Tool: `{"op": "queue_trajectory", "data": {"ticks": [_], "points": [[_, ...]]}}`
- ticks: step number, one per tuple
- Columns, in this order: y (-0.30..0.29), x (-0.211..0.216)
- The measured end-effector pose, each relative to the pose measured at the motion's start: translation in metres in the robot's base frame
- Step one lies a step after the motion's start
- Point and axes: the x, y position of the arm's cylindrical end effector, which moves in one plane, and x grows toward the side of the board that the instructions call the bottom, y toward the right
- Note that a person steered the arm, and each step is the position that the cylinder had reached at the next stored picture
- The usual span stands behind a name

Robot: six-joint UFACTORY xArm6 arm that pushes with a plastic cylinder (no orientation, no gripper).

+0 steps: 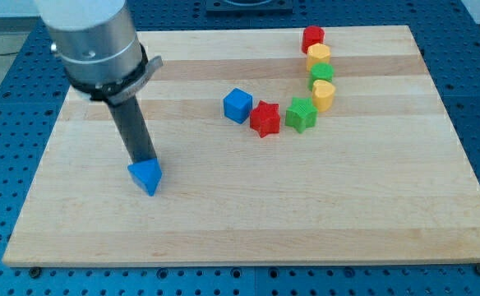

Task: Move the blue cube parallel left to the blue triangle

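Starting out — our tip (145,160) touches the blue triangle (146,177), well apart from the blue cube (237,105) near the red star (265,119). No end effector jaws — bare rod. Next: circle behind the cube, push leftward.

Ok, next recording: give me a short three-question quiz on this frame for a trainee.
1. True or false: my tip is touching the blue cube.
2. Which block lies immediately to the view's right of the blue cube? A) yellow block B) red star-shaped block C) green star-shaped block
3. Fill in: the blue cube lies toward the view's upper ____ of the blue triangle.

Key
1. False. My tip sits at the blue triangle's top edge, far from the cube.
2. B.
3. Right.
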Motion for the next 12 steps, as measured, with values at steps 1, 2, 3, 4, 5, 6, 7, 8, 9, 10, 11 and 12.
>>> {"op": "queue_trajectory", "data": {"ticks": [1, 2, 3, 4, 5, 6, 7, 8, 9, 10, 11, 12], "points": [[0.000, 0.027], [0.000, 0.017], [0.003, -0.020], [0.023, -0.071], [0.063, -0.132], [0.128, -0.172], [0.150, -0.150], [0.116, -0.103], [0.091, -0.083], [0.079, -0.074], [0.079, -0.058], [0.079, -0.034]]}}
